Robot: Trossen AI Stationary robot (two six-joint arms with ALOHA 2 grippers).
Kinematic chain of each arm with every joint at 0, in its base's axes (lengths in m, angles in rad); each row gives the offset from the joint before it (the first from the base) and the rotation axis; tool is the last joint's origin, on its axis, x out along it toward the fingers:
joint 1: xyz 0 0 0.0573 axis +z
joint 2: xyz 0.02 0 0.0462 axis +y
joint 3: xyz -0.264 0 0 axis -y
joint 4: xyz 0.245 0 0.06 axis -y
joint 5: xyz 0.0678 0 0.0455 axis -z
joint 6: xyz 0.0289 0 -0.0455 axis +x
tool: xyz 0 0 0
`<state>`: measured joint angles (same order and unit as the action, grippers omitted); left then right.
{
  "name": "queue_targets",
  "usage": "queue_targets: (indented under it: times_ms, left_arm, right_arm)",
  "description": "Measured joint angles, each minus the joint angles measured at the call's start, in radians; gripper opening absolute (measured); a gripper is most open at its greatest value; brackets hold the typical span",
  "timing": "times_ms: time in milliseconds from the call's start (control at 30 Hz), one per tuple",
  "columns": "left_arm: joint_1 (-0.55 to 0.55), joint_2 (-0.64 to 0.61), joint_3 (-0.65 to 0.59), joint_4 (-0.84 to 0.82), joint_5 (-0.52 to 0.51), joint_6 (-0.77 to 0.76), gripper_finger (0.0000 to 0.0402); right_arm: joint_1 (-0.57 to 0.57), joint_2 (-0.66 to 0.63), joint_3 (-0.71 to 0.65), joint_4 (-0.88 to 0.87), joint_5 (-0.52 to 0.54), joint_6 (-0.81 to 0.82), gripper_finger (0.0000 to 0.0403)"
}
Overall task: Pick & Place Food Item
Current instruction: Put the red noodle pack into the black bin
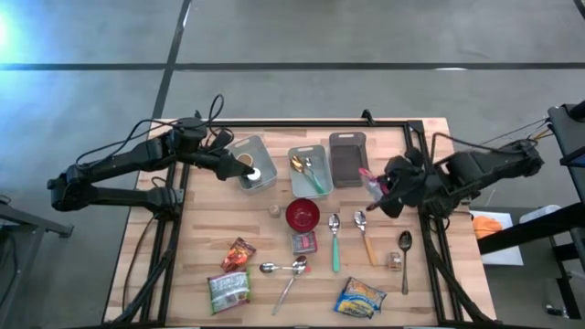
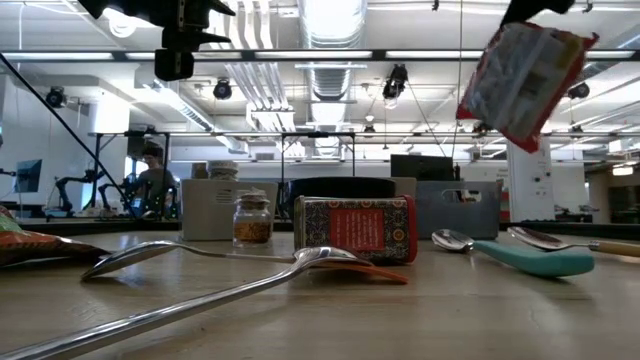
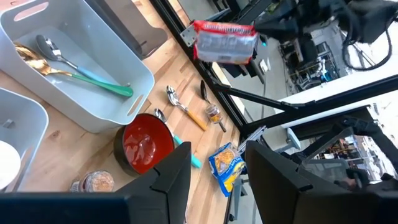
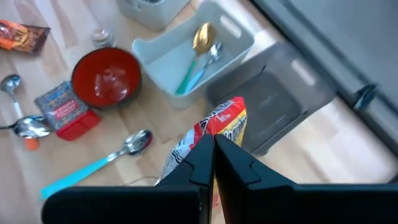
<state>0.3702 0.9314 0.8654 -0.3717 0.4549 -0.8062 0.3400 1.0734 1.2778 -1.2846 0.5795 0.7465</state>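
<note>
1. The carry step is in hand: the right gripper (image 1: 382, 194), fingers pinched on a red-and-white crinkly food packet (image 1: 374, 185), holds it clear above the wooden worktop (image 1: 430, 283), just beside the dark grey plastic bin (image 1: 347, 159) near the far edge.
2. Next, I judge, it must shift over that bin, lower, and let go.
3. The left gripper (image 1: 236, 168) hovers half-spread, empty, over the pale grey bin (image 1: 258, 149).

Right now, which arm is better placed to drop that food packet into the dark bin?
The right. Its gripper is already shut on the red-and-white packet, held in the air beside the dark bin. The left gripper sits over the far bin, holding nothing.
</note>
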Motion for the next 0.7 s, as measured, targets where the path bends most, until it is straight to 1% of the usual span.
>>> queue_targets:
  times_ms: [133,233,500,700]
  left_arm:
    - [0.000,0.000,0.000,0.000,0.000,0.009,0.0157]
    - [0.000,0.000,0.000,0.000,-0.003,0.019,0.0157]
    - [0.001,0.000,0.000,0.000,-0.003,0.032,0.0157]
    - [0.001,0.000,0.000,0.000,-0.003,0.032,0.0157]
  right_arm:
    - [-0.097,0.001,0.055,0.000,-0.008,-0.159,0.0008]
    - [-0.196,0.001,0.081,0.003,-0.068,-0.268,0.0008]
    - [-0.500,0.002,0.087,0.088,-0.355,-0.541,0.0008]
    - [-0.672,0.030,0.087,0.171,-0.565,-0.728,0.0008]
